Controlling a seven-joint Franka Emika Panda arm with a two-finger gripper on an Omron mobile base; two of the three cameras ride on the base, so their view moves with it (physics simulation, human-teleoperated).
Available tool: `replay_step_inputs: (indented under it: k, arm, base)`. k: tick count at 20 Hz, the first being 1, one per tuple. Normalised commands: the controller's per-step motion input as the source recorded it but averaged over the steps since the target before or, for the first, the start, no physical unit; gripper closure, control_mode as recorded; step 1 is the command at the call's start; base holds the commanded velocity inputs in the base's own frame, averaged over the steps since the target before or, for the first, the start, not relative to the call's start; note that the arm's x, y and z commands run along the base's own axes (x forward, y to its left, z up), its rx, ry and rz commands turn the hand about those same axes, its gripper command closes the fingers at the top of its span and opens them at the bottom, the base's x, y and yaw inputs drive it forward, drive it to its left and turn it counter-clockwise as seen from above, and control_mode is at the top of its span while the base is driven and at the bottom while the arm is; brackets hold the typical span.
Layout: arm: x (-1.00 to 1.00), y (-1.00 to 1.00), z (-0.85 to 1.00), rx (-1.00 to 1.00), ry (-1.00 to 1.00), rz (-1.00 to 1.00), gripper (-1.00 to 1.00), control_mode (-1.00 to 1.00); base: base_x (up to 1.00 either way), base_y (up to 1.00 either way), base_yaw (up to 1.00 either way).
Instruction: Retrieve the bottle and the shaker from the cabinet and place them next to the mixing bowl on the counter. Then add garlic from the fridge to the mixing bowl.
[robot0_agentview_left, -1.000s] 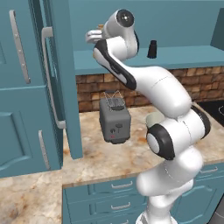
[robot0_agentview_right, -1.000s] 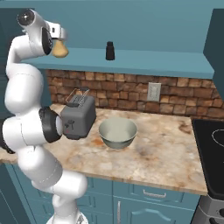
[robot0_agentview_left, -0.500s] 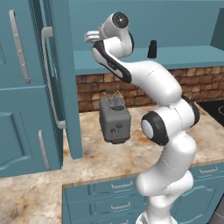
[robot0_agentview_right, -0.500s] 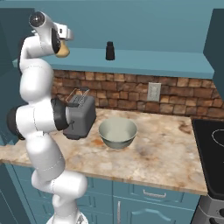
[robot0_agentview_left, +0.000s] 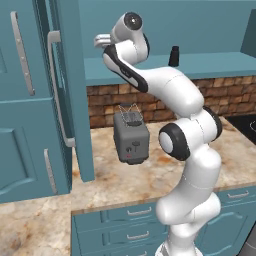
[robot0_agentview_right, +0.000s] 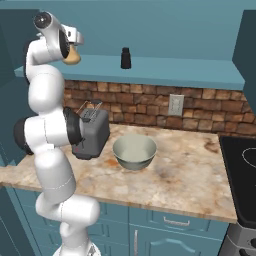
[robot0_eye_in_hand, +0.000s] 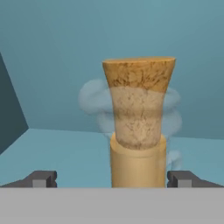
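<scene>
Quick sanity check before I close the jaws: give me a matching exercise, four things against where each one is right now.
1 bottle
2 shaker
3 mixing bowl
4 toaster

a on the counter, right of the toaster
b between the open gripper tips
c on the cabinet shelf, apart from the arm
d on the counter by the brick wall

1-b, 2-c, 3-a, 4-d

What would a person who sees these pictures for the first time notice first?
Probably the white arm reaching high to the cabinet shelf, its open gripper on either side of the tan bottle with its cork. Next, the black shaker further along that shelf, and the mixing bowl beside the grey toaster on the counter.
</scene>
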Motion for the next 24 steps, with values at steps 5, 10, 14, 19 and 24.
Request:
replay_step_inputs:
  k: [5, 10, 14, 19, 24]
  arm:
    - [0.0, -0.04, 0.0, 0.0, 0.0, -0.02, -1.0, -1.0]
    - [0.02, -0.02, 0.0, 0.0, 0.0, -0.05, -1.0, -1.0]
    - [0.03, 0.0, 0.0, 0.0, 0.0, -0.05, -1.0, -1.0]
    - [0.05, -0.03, -0.06, 0.0, 0.0, -0.05, -1.0, -1.0]
    - [0.01, -0.01, 0.0, 0.0, 0.0, -0.02, -1.0, -1.0]
  base:
    - [0.0, 0.0, 0.0]
    - [0.0, 0.0, 0.0]
    - [0.0, 0.0, 0.0]
    - [0.0, 0.0, 0.0]
    - [0.0, 0.0, 0.0]
